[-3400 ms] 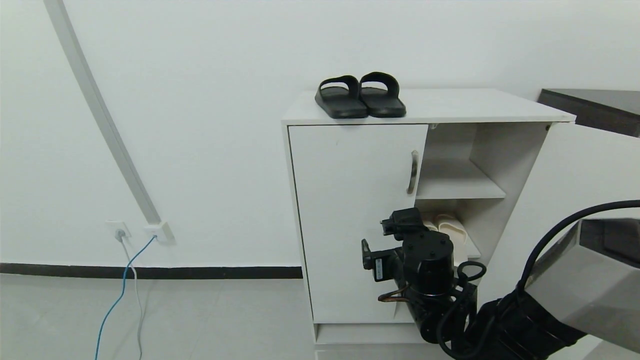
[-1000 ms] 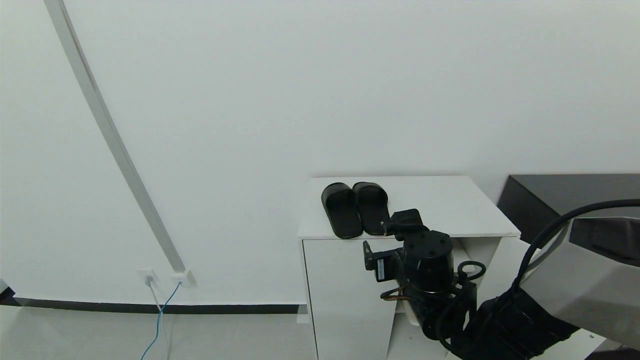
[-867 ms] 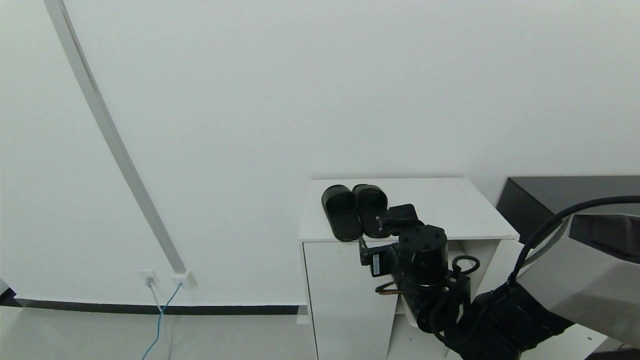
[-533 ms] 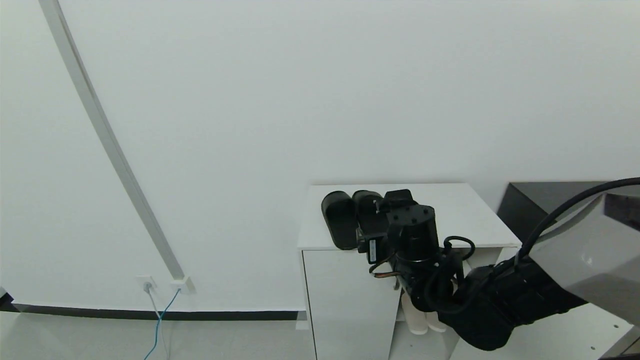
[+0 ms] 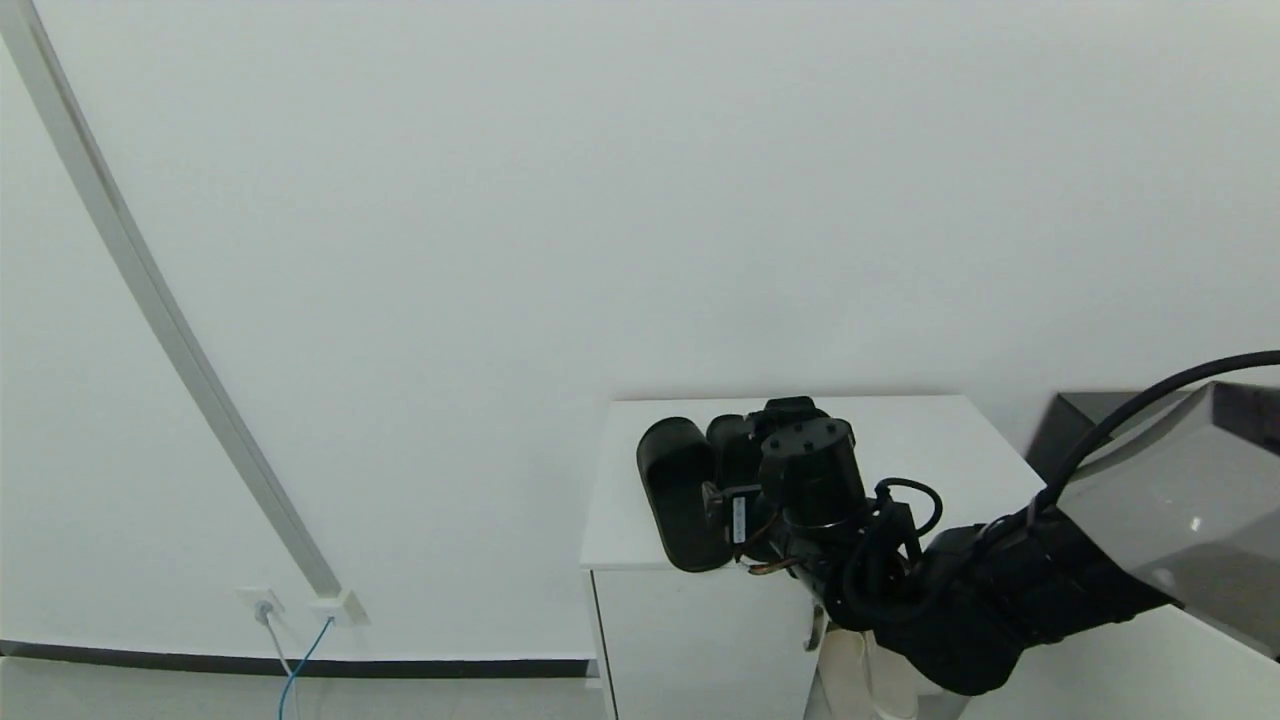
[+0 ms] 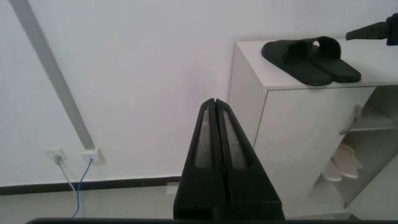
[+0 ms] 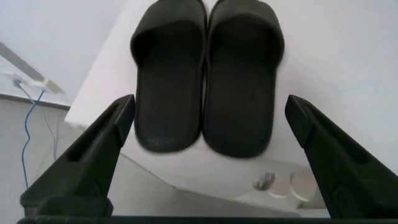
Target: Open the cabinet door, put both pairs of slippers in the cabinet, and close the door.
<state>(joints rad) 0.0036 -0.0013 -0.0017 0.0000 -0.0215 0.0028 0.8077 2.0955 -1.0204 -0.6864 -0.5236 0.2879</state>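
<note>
A pair of black slippers (image 5: 676, 505) lies side by side on top of the white cabinet (image 5: 920, 440), near its left front corner. My right arm (image 5: 812, 478) hangs over the pair. My right gripper (image 7: 209, 106) is open wide, one finger on each outer side of the black slippers (image 7: 208, 81), above them and holding nothing. A pair of beige slippers (image 6: 345, 165) lies on a low shelf inside the cabinet (image 6: 292, 124), behind the open right door. My left gripper (image 6: 215, 104) is shut and empty, well left of the cabinet.
The cabinet's left door with its metal handle (image 6: 356, 118) is closed. A dark table (image 5: 1065, 420) stands to the right of the cabinet. Wall sockets with cables (image 5: 265, 605) and a slanted conduit (image 5: 150, 290) are at the left.
The head camera has risen, so the whole picture has shifted. My right arm has lifted from the low shelf with the beige slippers to over the black slippers on top.
</note>
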